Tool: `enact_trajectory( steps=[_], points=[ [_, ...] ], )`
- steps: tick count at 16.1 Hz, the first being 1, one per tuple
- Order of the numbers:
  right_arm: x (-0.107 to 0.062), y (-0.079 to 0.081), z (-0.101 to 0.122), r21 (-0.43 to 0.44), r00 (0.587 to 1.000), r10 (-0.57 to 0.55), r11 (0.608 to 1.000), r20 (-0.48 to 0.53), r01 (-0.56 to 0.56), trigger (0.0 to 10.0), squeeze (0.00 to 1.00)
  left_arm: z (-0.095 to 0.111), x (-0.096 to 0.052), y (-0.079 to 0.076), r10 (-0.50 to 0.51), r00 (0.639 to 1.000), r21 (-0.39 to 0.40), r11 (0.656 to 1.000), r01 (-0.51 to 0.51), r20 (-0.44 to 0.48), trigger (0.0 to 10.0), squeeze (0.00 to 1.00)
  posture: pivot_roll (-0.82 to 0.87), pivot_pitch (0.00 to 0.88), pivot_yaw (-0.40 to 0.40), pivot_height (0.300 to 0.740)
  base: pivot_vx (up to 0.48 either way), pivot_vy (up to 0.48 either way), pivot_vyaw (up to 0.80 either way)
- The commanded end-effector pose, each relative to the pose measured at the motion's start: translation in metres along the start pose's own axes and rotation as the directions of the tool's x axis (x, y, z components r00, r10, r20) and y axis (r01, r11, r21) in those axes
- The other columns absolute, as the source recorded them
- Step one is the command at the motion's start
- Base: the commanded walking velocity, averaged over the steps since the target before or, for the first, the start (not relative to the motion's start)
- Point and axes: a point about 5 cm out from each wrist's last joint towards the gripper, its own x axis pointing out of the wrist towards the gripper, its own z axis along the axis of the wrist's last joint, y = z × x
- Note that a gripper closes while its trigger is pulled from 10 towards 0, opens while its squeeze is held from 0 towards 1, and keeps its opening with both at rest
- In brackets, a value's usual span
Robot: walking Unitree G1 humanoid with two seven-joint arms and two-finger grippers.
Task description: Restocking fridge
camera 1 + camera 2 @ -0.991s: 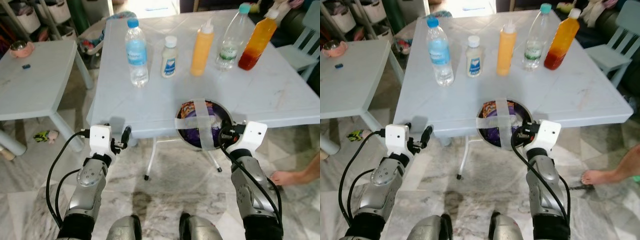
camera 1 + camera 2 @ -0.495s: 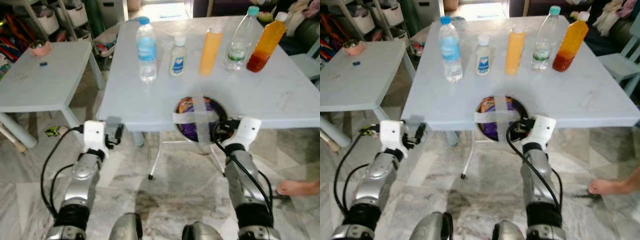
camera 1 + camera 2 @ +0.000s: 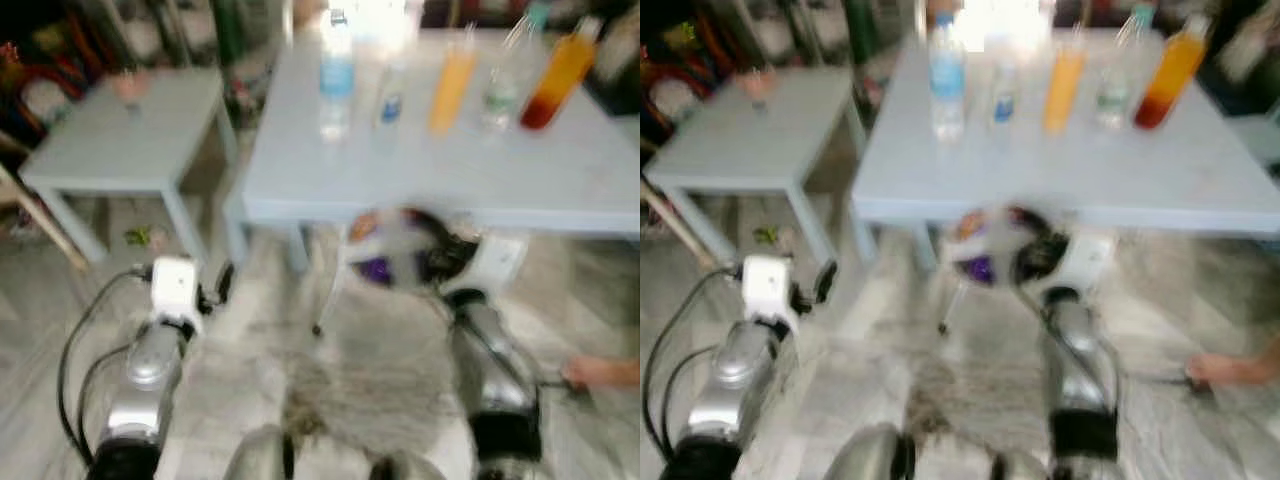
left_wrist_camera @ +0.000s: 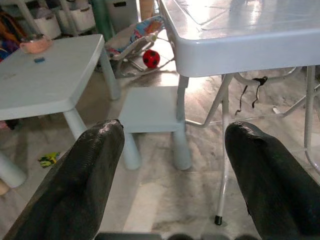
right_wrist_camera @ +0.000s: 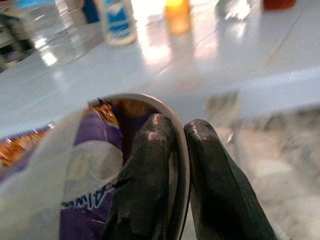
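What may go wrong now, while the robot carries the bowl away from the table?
1. The right gripper pinches only the thin rim of the bowl, so the bowl may tilt or slip out.
2. The head views are blurred, so the robot seems to be moving; a jolt could loosen this grip.
3. A person's foot lies on the floor near the right arm.

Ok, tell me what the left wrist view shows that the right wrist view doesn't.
Left wrist view: the open left gripper above the floor, a stool, a red ball and a low side table. Right wrist view: the right gripper pinching the taped bowl by its rim, and a white bottle. Both: the big pale table.
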Motion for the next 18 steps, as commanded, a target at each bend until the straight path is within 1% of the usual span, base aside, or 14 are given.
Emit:
enact_trajectory(
  steps=[1,2,4,6,7,9,13,18],
  points=[
    [0.000,0.004,0.012,0.012,0.998,0.038,0.999,0.044,-0.039,10.0,0.00,-0.001,-0.005,-0.003,0.006,1.000,-0.005,1.000,-0.006,-0.008,10.0,0.00,0.03,0.045,0.071,0.740,-0.296,0.000,0.80],
    [-0.002,0.005,0.010,-0.015,0.998,0.052,0.999,0.035,-0.052,10.0,0.00,-0.002,-0.004,-0.008,0.007,1.000,-0.015,1.000,-0.007,-0.009,10.0,0.00,0.02,0.049,0.066,0.740,-0.270,0.000,0.80],
    [-0.002,0.004,0.013,-0.020,0.997,0.063,0.998,0.041,-0.063,10.0,0.00,-0.001,-0.006,-0.015,0.003,1.000,-0.017,1.000,-0.003,-0.005,10.0,0.00,0.02,0.055,0.059,0.740,0.000,0.000,0.80],
    [-0.001,0.000,0.012,-0.010,0.998,0.048,0.999,0.031,-0.048,10.0,0.00,-0.005,-0.007,-0.018,0.000,1.000,-0.018,1.000,-0.001,-0.017,10.0,0.00,0.02,0.066,0.053,0.740,0.000,0.000,0.80],
    [-0.001,0.001,0.010,-0.015,0.998,0.052,0.999,0.026,-0.051,10.0,0.00,-0.004,-0.008,-0.019,-0.013,1.000,-0.023,1.000,0.012,-0.012,10.0,0.00,0.02,0.075,0.051,0.740,0.000,0.000,0.80],
    [-0.002,0.006,0.013,-0.017,0.997,0.069,0.997,0.031,-0.069,10.0,0.00,-0.003,-0.006,-0.018,0.005,1.000,-0.008,1.000,-0.005,-0.015,10.0,0.00,0.02,0.085,0.052,0.740,0.000,0.000,0.80],
    [-0.003,0.008,0.011,-0.023,0.996,0.083,0.996,0.022,-0.083,10.0,0.00,-0.003,-0.007,-0.020,0.004,1.000,-0.009,1.000,-0.004,-0.021,10.0,0.00,0.01,0.093,0.051,0.740,0.000,-0.330,0.80],
    [-0.002,0.011,0.012,-0.026,0.995,0.093,0.995,0.021,-0.093,10.0,0.00,-0.001,-0.003,-0.023,-0.008,1.000,-0.004,1.000,0.008,-0.020,10.0,0.00,0.01,0.093,0.052,0.740,0.000,-0.382,0.80]
  ],
)
